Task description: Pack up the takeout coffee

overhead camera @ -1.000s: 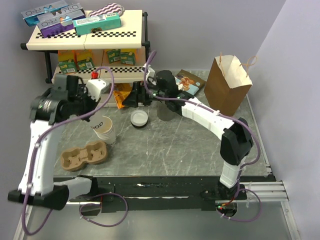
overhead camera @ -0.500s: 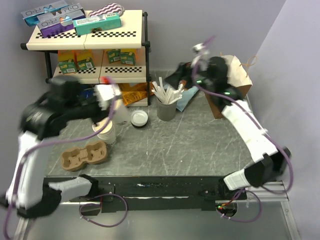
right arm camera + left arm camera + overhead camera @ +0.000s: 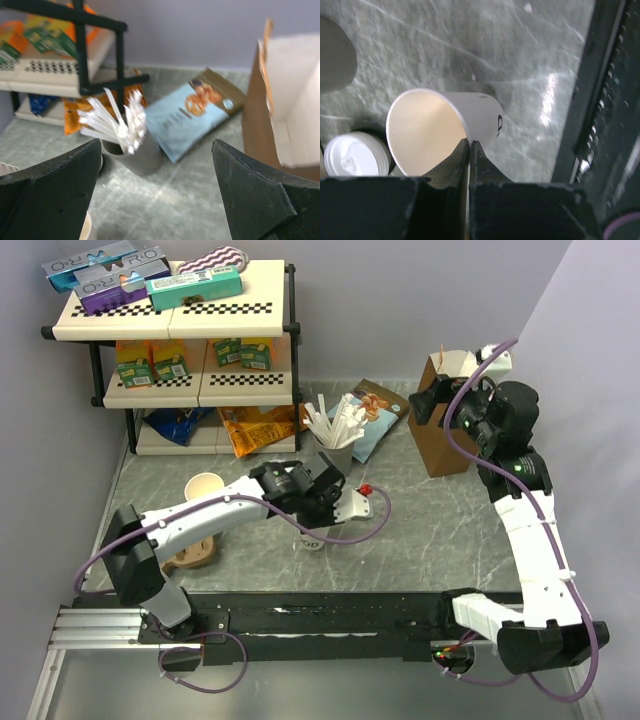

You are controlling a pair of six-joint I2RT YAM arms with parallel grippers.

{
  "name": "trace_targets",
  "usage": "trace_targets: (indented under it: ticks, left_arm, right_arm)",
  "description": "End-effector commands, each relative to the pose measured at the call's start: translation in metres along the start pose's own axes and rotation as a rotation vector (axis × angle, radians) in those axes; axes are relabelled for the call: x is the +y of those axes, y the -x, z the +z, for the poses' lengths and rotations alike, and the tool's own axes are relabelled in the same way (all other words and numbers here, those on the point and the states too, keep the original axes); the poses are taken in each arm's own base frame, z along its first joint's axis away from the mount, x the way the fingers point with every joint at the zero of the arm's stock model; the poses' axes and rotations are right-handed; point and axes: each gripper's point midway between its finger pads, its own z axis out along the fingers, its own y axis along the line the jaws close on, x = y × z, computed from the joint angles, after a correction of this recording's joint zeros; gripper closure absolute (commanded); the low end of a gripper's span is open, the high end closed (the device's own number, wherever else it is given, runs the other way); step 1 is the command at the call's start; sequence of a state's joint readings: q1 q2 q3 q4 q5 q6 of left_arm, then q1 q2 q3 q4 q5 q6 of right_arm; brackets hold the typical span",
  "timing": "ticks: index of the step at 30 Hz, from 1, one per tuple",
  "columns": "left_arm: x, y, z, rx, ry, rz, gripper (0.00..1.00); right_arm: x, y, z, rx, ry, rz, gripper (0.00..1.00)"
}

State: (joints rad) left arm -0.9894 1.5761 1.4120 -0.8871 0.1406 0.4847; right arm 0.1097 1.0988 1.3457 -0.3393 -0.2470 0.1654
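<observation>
Left tool (image 3: 469, 150): fingers pressed together on the rim of a paper cup (image 3: 475, 112), one finger inside the mouth and one outside. Cup open-mouthed, roughly upright, its mouth toward the wrist camera, with dark print on its side. Whether its base touches the bench (image 3: 470, 35) I cannot tell. No cup with a lid on shows in any view.

Just beside the cup, in the left wrist view only: a white lid (image 3: 352, 155) on a dark base.

Top view: the left tool (image 3: 316, 524) sits mid-bench. The wrist hides the pinch, and only a sliver of the paper cup (image 3: 312, 540) shows under it. To its left are the cup stack (image 3: 203, 485) and a cardboard carrier (image 3: 195, 552), partly behind the arm.

Right tool (image 3: 155, 145): fingers spread wide, nothing between them. In the top view the right tool (image 3: 430, 400) is raised at the upper edge of the brown paper bag (image 3: 445, 435).

Right wrist view adds the bag's open mouth (image 3: 285, 115). Beyond it are the grey straw holder (image 3: 137, 155), full of white straws (image 3: 115, 125), a blue snack pouch (image 3: 185, 117) lying flat, and the shelf (image 3: 80, 20) behind.
</observation>
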Motion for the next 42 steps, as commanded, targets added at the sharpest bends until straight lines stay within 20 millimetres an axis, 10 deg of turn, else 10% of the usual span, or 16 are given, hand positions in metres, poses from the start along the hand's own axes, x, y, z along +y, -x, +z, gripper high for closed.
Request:
trace_targets:
  ticks: [1,20,23,28,35,38,42]
  left_arm:
    - [0.030,0.052,0.015,-0.196,0.162,-0.003,0.99]
    - [0.022,0.049,0.056,-0.201,0.117,-0.067,0.94]
    - [0.016,0.047,0.052,-0.184,0.084,-0.064,0.80]
    - [0.015,0.054,0.027,-0.214,0.084,-0.006,0.45]
    - [0.041,0.081,-0.049,-0.355,0.118,-0.035,0.29]
    - [0.076,0.065,-0.097,-0.371,0.166,-0.193,0.25]
    - [0.132,-0.006,-0.139,-0.251,0.296,-0.436,0.24]
  right_arm:
    - [-0.013,-0.009,-0.012,0.012,-0.047,-0.005,0.03]
    - [-0.018,-0.031,0.008,0.090,-0.025,0.036,0.03]
    - [-0.017,-0.030,0.007,0.092,-0.022,0.032,0.03]
    - [-0.016,-0.034,0.010,0.106,-0.015,0.045,0.03]
    - [-0.016,-0.032,0.022,0.120,-0.003,0.063,0.03]
    - [-0.016,-0.031,0.030,0.130,0.009,0.069,0.03]
    - [-0.013,-0.033,0.037,0.141,0.023,0.109,0.03]
